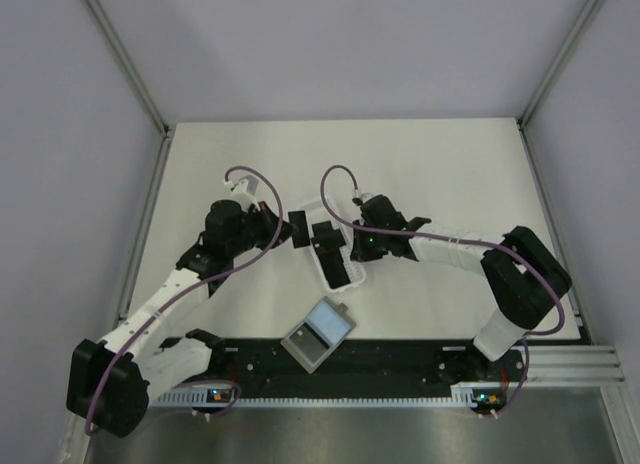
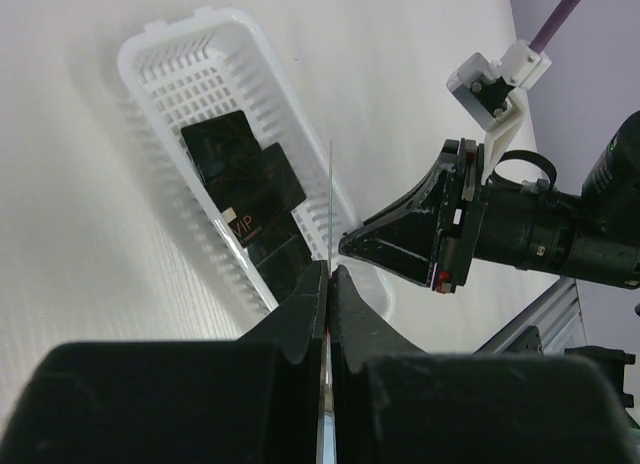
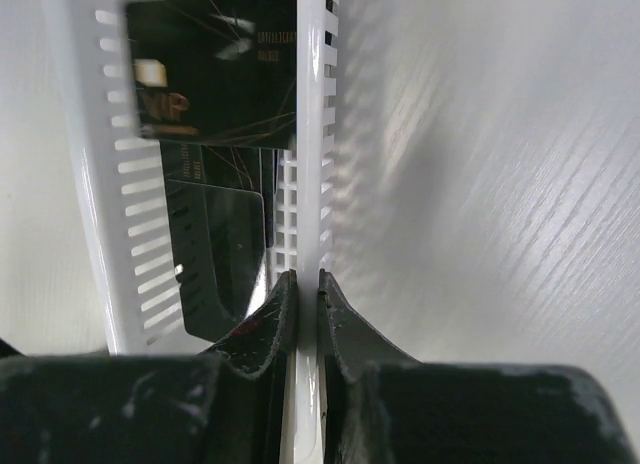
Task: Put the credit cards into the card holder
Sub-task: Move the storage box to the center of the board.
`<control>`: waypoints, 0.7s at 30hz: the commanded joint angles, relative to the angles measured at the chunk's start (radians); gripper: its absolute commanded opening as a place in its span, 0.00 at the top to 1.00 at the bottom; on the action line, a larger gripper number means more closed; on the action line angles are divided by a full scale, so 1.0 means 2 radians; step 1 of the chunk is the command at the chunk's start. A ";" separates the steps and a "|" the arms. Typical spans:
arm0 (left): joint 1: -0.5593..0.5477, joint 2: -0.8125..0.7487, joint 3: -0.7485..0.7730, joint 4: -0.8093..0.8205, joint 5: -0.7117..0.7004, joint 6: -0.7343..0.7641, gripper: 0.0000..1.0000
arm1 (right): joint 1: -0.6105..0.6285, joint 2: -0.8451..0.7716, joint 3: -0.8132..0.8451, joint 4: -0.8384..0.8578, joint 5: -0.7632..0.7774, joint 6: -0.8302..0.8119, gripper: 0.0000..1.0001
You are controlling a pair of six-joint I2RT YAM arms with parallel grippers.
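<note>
white desk (image 1: 450,174): left tool (image 2: 329,269) is pinched shut on one credit card (image 1: 297,227), right tool (image 3: 303,279) clamps the white tray (image 3: 310,134) wall, more credit cards (image 2: 245,174) inside. card holder (image 1: 318,334) lies open near the arm bases; best lower the card flat into it.

Quick count for you: two grippers, your left gripper (image 2: 328,276) and right gripper (image 3: 303,282). One white slotted tray (image 2: 190,29), the one your right gripper has by the rim. One grey card holder (image 1: 318,334), lying open, back toward the bases from both grippers. Black credit cards (image 2: 245,179): one held card (image 1: 298,228) sits edge-on in your left gripper, plus at least two overlapping in the tray just ahead of it. Maybe a third in there, the stack's too overlapped to tell.
</note>
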 commanded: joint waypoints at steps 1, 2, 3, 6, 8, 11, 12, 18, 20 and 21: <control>0.002 -0.015 0.016 -0.005 -0.007 0.009 1.00 | 0.003 0.015 0.046 -0.005 0.069 0.015 1.00; 0.003 -0.016 0.016 -0.006 -0.009 0.010 1.00 | 0.002 0.017 0.055 -0.008 0.085 0.017 1.00; 0.004 -0.018 0.018 -0.010 -0.012 0.011 1.00 | 0.002 0.018 0.062 -0.012 0.102 0.020 1.00; 0.005 -0.019 0.020 -0.017 -0.019 0.013 1.00 | -0.017 0.037 0.098 -0.031 0.137 0.032 1.00; 0.005 -0.021 0.021 -0.021 -0.020 0.014 1.00 | -0.047 0.063 0.122 -0.036 0.134 0.041 1.00; 0.006 -0.022 0.019 -0.024 -0.019 0.013 1.00 | -0.080 0.105 0.169 -0.041 0.131 0.041 1.00; 0.006 -0.022 0.019 -0.025 -0.018 0.012 1.00 | -0.089 0.119 0.186 -0.046 0.135 0.037 1.00; 0.006 -0.033 0.006 -0.025 -0.014 0.003 1.00 | -0.138 0.157 0.246 -0.065 0.157 0.041 0.75; 0.006 -0.037 0.004 -0.025 -0.013 0.003 1.00 | -0.145 0.149 0.243 -0.067 0.148 0.038 0.59; 0.007 -0.039 0.003 -0.027 -0.012 0.001 1.00 | -0.145 0.138 0.235 -0.067 0.141 0.031 0.54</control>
